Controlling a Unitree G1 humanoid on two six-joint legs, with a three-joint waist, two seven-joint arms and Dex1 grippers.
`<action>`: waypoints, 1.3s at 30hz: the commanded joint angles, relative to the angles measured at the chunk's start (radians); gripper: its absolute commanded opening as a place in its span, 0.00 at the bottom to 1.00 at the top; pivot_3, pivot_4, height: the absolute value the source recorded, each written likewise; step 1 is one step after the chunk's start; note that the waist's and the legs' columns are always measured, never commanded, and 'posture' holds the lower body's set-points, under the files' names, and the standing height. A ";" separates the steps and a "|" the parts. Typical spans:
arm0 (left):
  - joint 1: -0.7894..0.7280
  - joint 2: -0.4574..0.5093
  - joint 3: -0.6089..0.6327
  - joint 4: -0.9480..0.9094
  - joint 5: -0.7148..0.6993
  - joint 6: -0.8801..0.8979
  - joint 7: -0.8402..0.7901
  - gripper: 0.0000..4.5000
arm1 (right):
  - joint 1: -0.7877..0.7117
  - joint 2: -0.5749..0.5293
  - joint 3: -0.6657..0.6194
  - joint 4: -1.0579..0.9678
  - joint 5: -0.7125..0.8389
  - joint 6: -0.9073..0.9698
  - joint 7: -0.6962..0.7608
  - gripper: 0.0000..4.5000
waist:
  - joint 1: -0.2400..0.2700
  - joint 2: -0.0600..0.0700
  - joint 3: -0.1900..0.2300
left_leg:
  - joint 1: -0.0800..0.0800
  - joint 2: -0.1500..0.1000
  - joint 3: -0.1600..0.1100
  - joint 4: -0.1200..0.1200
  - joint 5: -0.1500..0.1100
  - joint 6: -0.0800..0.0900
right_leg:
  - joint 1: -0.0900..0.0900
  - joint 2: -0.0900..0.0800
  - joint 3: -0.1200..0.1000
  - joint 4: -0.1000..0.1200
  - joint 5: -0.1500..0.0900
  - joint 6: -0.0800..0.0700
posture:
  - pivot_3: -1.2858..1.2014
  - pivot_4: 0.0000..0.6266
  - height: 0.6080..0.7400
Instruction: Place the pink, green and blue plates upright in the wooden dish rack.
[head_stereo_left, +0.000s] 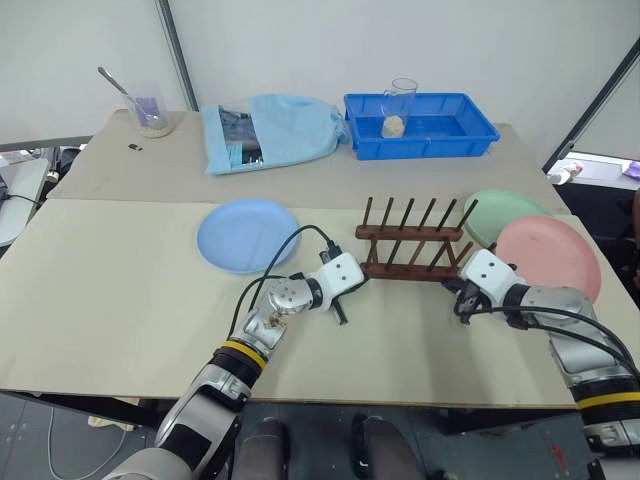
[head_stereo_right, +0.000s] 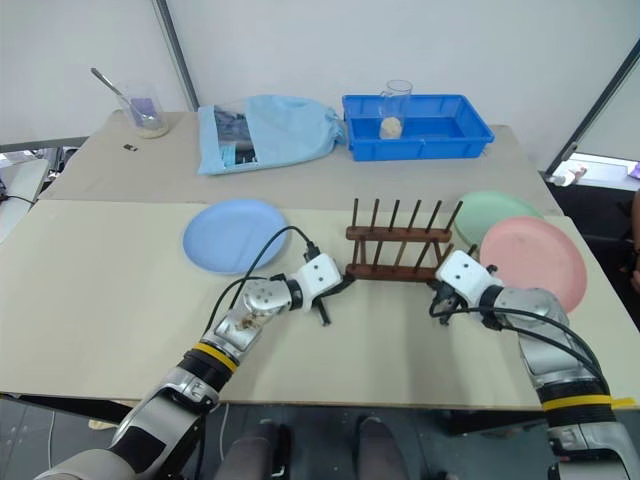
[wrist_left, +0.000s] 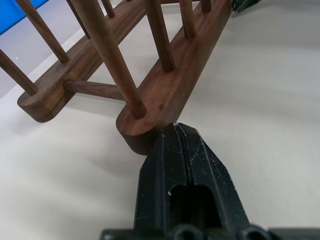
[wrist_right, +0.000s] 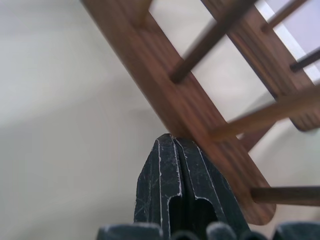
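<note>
Nearest the camera, the left end effector (head_stereo_left: 341, 308) lies low over the pale bench (head_stereo_left: 120, 330) toward its front edge, its two black fingers (wrist_left: 182, 165) pressed together with nothing between them, their tips right at the rounded left end of the front bar of the small dark reddish-brown wooden dish rack (head_stereo_left: 410, 245); whether they touch the wood cannot be told.

At the far left corner of the bench stands a clear plastic cup (head_stereo_left: 152, 110) with a metal spoon in it. Next comes the round light blue plastic plate (head_stereo_left: 248, 234), lying flat left of the bench's middle, near the rack's left end but apart from it. Behind it, along the far edge, lies a light blue cloth bag (head_stereo_left: 275, 130), and beside that a deep rectangular bright blue plastic tray (head_stereo_left: 420, 125) with a clear cup (head_stereo_left: 400, 105) standing in it.

The rack sits at the bench's middle, its pegs empty. At its right end the right end effector (head_stereo_left: 464, 302) has its fingers (wrist_right: 175, 180) closed on nothing, tips against the front bar's side.

Toward the right edge the pale mint green plate (head_stereo_left: 500, 212) lies flat, with the salmon pink plate (head_stereo_left: 550, 256) overlapping its near side.
</note>
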 joint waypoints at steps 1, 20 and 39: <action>0.042 0.063 0.049 -0.145 -0.055 0.005 -0.064 0.00 | 0.068 -0.056 -0.083 -0.173 0.070 0.068 0.042 0.01 | 0.000 0.000 0.000 | 0.000 0.000 0.000 -0.001 0.000 0.000 | -0.001 0.000 0.000 0.000 0.000 0.000 | 0.52 0.24 0.85; 0.101 0.353 0.246 -0.742 -0.583 0.383 -0.397 1.00 | 0.237 0.002 -0.293 -0.344 -0.024 0.276 -0.314 0.80 | -0.003 0.001 0.000 | 0.000 0.001 0.003 0.001 0.000 -0.001 | 0.000 -0.001 -0.001 0.000 -0.001 -0.002 | 0.52 0.24 0.85; 0.032 0.339 0.218 -0.707 -0.561 0.319 -0.432 1.00 | 0.119 0.063 -0.213 -0.146 -0.065 0.349 -0.397 0.25 | -0.001 0.001 0.000 | 0.000 0.001 0.001 0.000 0.000 0.000 | -0.001 0.002 0.002 0.001 -0.001 -0.002 | 0.52 0.24 0.85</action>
